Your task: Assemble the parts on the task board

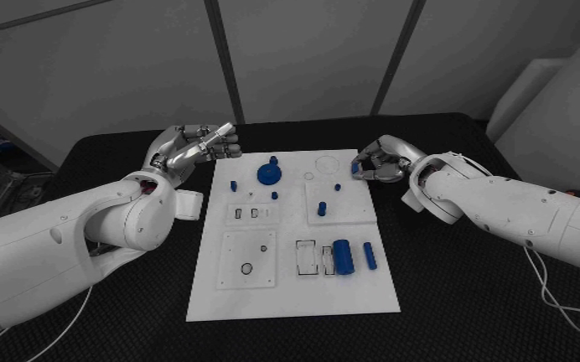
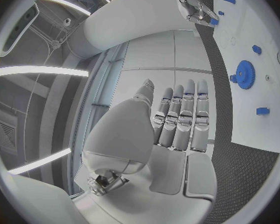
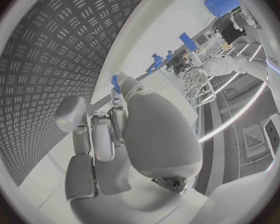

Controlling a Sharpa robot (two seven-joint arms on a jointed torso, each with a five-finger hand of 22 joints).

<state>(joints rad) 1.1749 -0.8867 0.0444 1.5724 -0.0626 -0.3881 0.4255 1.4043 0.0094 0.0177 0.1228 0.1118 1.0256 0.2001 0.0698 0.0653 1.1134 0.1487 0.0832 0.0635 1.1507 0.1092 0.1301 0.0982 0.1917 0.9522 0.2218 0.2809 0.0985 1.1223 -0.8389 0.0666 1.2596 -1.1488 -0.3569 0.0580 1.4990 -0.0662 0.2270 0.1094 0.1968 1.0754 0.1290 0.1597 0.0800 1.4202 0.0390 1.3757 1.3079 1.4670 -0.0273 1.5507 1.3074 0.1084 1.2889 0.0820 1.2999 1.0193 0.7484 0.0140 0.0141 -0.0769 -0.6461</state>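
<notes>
We find the right hand (image 1: 377, 165) at the board's (image 1: 290, 295) 1 o'clock corner, fingers pinching a small blue part (image 1: 358, 168). The left hand (image 1: 199, 146) is raised off the 11 o'clock corner, fingers straight and together, holding nothing. On the board, a blue gear (image 1: 268, 175) lies toward 12 o'clock; a cylinder (image 1: 344, 256) and a peg (image 1: 369, 255) lie toward 4 o'clock.
</notes>
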